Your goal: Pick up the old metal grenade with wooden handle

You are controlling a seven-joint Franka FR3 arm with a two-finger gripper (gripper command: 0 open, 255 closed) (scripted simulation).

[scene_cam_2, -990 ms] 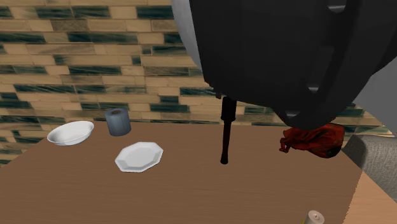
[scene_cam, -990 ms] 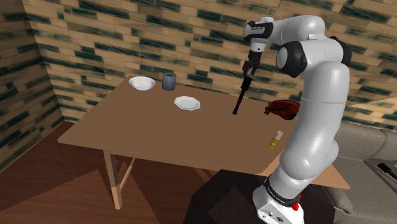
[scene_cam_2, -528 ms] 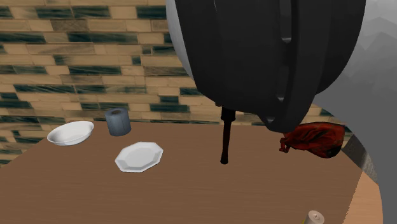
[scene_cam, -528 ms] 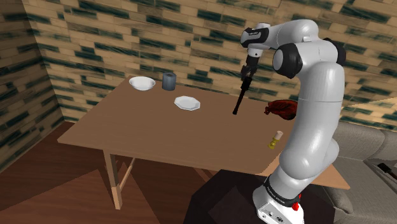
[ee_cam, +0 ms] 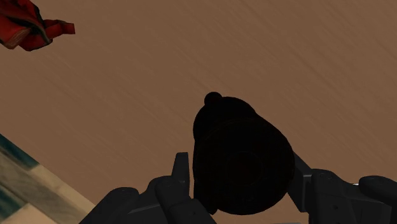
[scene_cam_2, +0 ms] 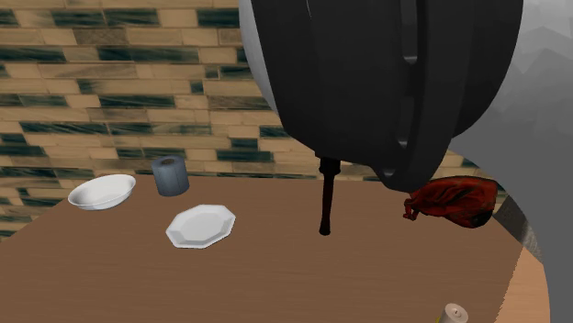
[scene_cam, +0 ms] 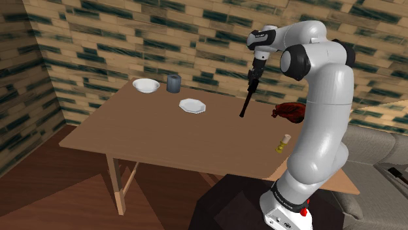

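The grenade [scene_cam: 246, 98] is a long dark stick with a thick dark head, seen steeply upright, head up, against the wooden table [scene_cam: 150, 140]. My gripper [scene_cam: 254, 75] is open around the head from above. In the second exterior view the dark handle [scene_cam_2: 325, 197] drops out from under the arm's big dark joint. Its lower tip is at or just above the tabletop; I cannot tell which. In the wrist view the black head [ee_cam: 242, 146] sits between the open fingers of my gripper [ee_cam: 240, 175].
A white bowl [scene_cam: 146, 85], a grey cylinder [scene_cam: 174, 83] and a white plate [scene_cam: 192, 105] stand at the table's far side. A crumpled red thing [scene_cam: 291, 112] and a small pale bottle [scene_cam: 283, 142] lie near the arm. A grey sofa [scene_cam: 382, 153] stands beyond.
Over the last second the arm's upper links swung a little toward the shoulder view's left. The grenade has barely shifted and is not yet gripped.
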